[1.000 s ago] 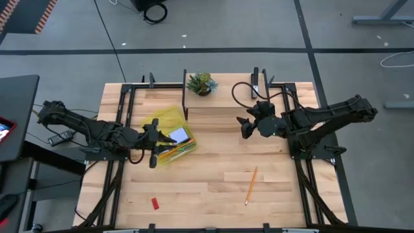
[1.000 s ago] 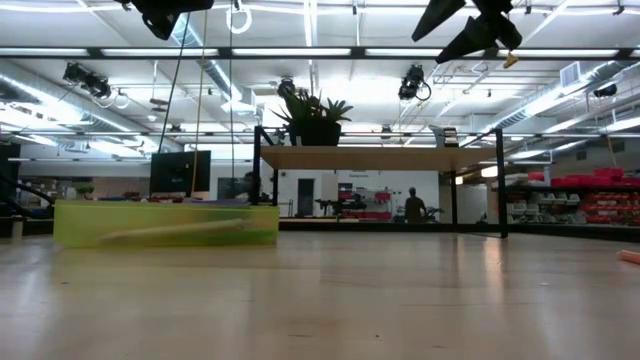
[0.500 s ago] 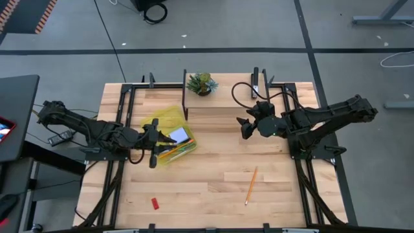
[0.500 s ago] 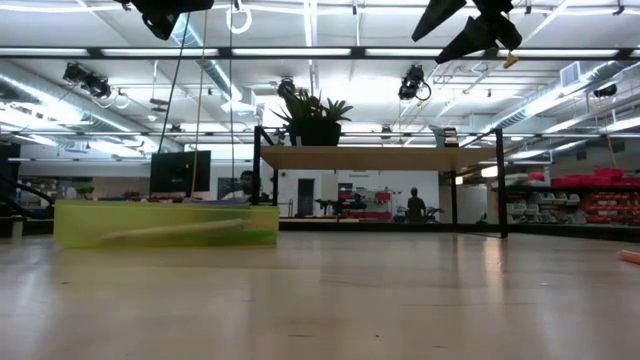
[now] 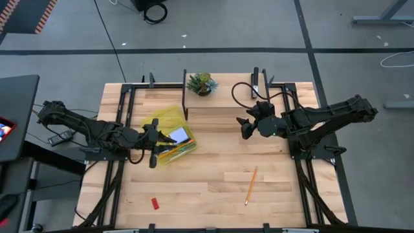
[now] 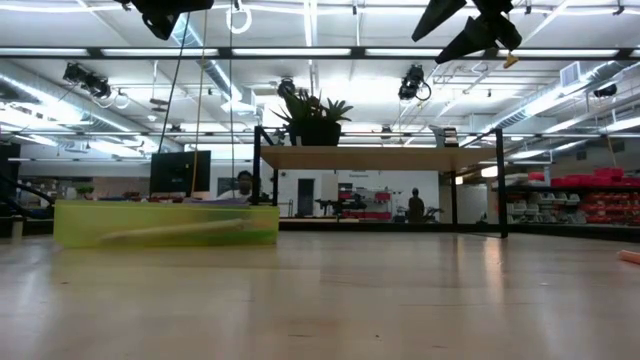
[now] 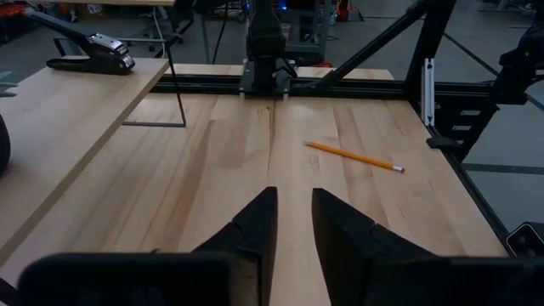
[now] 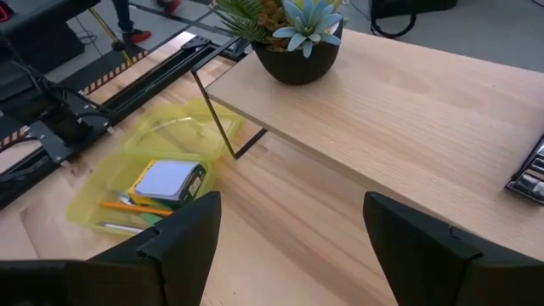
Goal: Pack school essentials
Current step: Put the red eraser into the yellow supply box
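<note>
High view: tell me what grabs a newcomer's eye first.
The yellow-green pouch, already holding stationery, lies left of centre just ahead of the left gripper. One orange pencil and a small red eraser lie loose near the table's front edge. The right gripper hovers open, empty.

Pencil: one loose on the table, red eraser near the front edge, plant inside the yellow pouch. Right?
No. The plant stands on the raised shelf, not in the pouch; the high view shows it. The pencil and eraser are as you say.

tray [image 5: 157, 123] left of pencil [image 5: 250, 185], notepad [image 5: 176, 134] in tray, plant [image 5: 200, 83] on shelf [image 5: 220, 97]
</note>
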`<state>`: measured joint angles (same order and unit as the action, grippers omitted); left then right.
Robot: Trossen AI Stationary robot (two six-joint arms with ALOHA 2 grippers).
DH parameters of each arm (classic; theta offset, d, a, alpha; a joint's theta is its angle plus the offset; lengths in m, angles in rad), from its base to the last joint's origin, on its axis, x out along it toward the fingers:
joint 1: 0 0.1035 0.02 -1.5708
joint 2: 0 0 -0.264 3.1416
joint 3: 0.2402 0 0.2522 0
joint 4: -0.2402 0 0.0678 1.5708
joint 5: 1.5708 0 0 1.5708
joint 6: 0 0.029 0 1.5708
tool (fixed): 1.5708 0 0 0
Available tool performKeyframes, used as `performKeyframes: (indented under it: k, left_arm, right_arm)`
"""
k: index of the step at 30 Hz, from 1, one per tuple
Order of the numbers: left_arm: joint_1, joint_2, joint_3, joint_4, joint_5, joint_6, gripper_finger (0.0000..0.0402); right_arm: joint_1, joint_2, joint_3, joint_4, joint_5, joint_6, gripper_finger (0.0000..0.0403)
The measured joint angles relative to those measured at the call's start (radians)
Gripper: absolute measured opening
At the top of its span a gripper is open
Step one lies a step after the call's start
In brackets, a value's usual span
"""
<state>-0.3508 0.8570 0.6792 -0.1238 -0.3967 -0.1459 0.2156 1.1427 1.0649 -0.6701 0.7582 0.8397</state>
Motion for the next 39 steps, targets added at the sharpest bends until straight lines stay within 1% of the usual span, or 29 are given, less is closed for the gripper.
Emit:
performKeyframes:
  k: [6, 12, 20, 25, 29, 32, 35, 39]
  left_arm:
    - [0.0, 0.0, 0.0, 0.0, 0.0, 0.0, 0.0089]
    - [0.0, 0.0, 0.0, 0.0, 0.0, 0.0, 0.008]
    - [0.0, 0.0, 0.0, 0.0, 0.0, 0.0, 0.0083]
    - [0.0, 0.0, 0.0, 0.0, 0.0, 0.0, 0.0087]
    - [0.0, 0.0, 0.0, 0.0, 0.0, 0.0, 0.0081]
    - [0.0, 0.0, 0.0, 0.0, 0.0, 0.0, 0.0078]
    - [0.0, 0.0, 0.0, 0.0, 0.0, 0.0, 0.0081]
    - [0.0, 0.0, 0.0, 0.0, 0.0, 0.0, 0.0088]
  right_arm:
    - [-0.016, 0.0, 0.0, 0.0, 0.0, -0.006, 0.0293]
    - [-0.019, 0.0, 0.0, 0.0, 0.0, -0.001, 0.0293]
    - [-0.017, 0.005, 0.0, -0.011, -0.033, 0.011, 0.0293]
    - [-0.016, 0.005, 0.0, -0.049, -0.036, 0.031, 0.0293]
    - [-0.016, 0.005, 0.0, -0.065, -0.049, 0.033, 0.0293]
    - [-0.016, 0.004, 0.0, -0.12, -0.053, 0.067, 0.0293]
    - [-0.016, 0.004, 0.0, -0.167, -0.053, 0.096, 0.0293]
    - [-0.016, 0.004, 0.0, -0.171, -0.06, 0.095, 0.0293]
